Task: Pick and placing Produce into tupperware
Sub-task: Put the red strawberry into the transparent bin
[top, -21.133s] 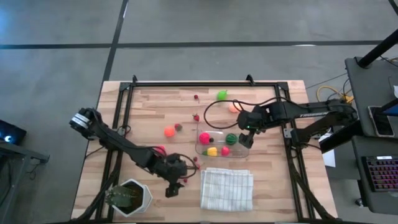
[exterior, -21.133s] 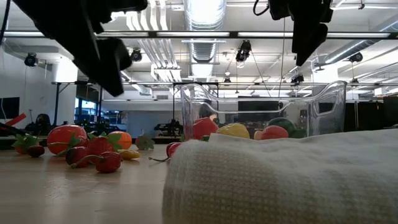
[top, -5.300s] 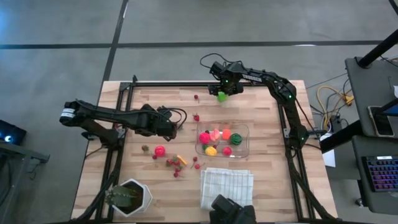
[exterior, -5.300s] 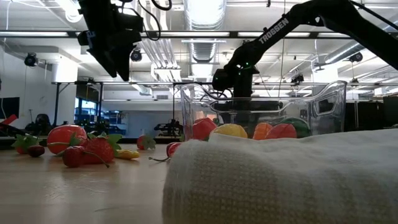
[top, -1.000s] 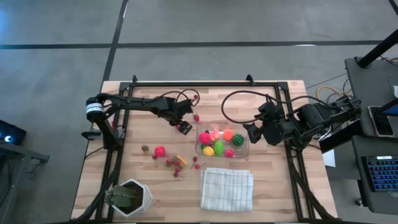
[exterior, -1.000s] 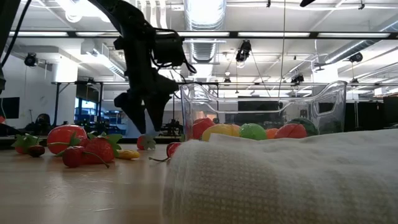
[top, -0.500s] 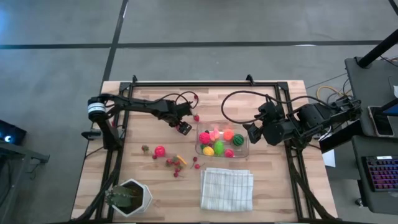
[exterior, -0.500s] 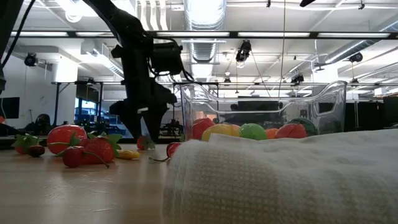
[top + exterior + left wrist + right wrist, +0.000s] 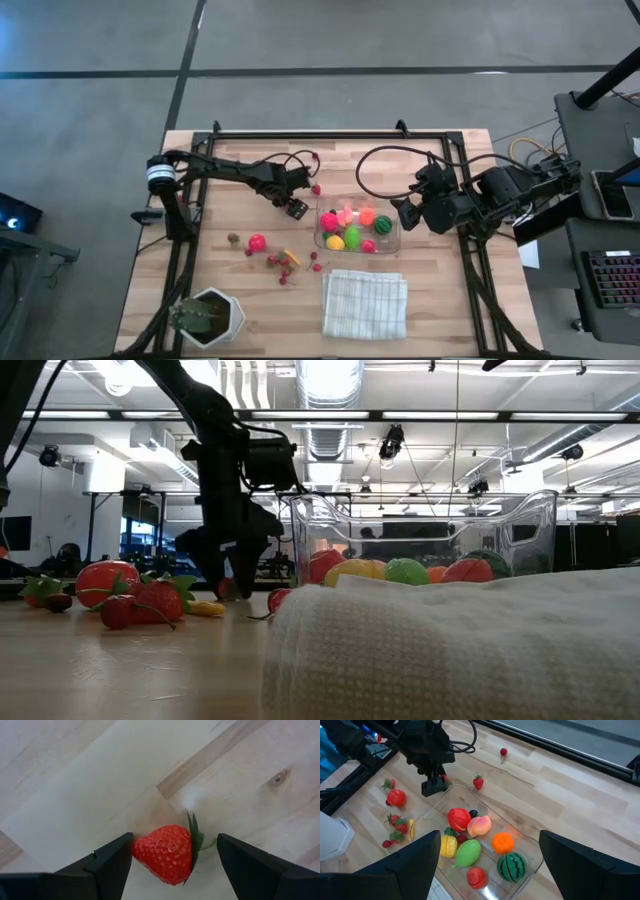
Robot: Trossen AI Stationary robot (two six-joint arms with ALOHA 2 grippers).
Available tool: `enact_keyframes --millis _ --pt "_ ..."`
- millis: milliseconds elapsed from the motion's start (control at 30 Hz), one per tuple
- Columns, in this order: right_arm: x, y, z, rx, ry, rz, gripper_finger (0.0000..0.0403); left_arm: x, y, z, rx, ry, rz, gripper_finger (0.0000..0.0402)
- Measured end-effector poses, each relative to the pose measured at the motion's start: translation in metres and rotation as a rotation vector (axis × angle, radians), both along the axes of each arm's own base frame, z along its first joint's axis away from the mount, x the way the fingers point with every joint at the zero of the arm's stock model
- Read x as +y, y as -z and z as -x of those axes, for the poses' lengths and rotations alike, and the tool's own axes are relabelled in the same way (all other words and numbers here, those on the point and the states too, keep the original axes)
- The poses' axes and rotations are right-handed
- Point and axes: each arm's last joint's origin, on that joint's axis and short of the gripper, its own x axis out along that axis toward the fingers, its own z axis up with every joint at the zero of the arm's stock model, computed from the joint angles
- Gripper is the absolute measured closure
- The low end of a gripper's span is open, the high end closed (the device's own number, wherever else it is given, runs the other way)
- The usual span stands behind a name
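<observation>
My left tool, released, straddles the small red toy strawberry on the wooden bench; off-centre closure may squeeze it sideways, out of grasp.

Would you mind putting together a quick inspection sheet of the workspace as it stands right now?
Surface: wooden table, black rails along its edges.
Job's things: tupperware holds several produce pieces; strawberry on the wood; loose produce near the table's middle.
Clutter: folded white cloth; potted plant.
Grippers: left gripper open, straddling the strawberry; right gripper open, waiting beside the tupperware.
Cables: black cable looping over the table.
Surroundings: grey floor; keyboard on a side desk.
</observation>
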Motion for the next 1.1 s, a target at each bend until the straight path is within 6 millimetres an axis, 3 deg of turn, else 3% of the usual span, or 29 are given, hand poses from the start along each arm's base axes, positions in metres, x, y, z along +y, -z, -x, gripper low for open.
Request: enact_keyframes --millis 300,467,567,700,933,1033,1100 --pt "0.0 0.002 0.0 0.011 -0.007 0.009 0.0074 0.0 0.0 0.0 0.002 0.001 -0.001 0.0201" --pt "0.0 0.006 -0.001 0.023 -0.007 0.014 0.0073 0.0 -0.009 -0.003 -0.035 0.008 0.009 0.0236" --pt "0.0 0.007 -0.001 0.022 0.005 0.006 0.0074 -0.001 -0.028 -0.005 -0.094 0.015 0.009 0.0248" --pt "0.0 0.006 -0.001 0.008 0.013 -0.004 0.0074 -0.008 -0.068 -0.003 -0.207 0.015 0.008 0.0254" --pt "-0.003 0.002 0.005 -0.018 0.03 0.01 0.0074 -0.034 -0.156 -0.002 -0.696 0.09 -0.081 0.0255" --pt "-0.004 0.001 0.007 -0.025 0.029 0.01 0.0074 -0.042 -0.172 -0.009 -0.87 0.127 -0.11 0.0255" --pt "-0.005 0.0 0.008 -0.026 0.028 0.011 0.0074 -0.044 -0.167 -0.017 -0.883 0.146 -0.097 0.0255"
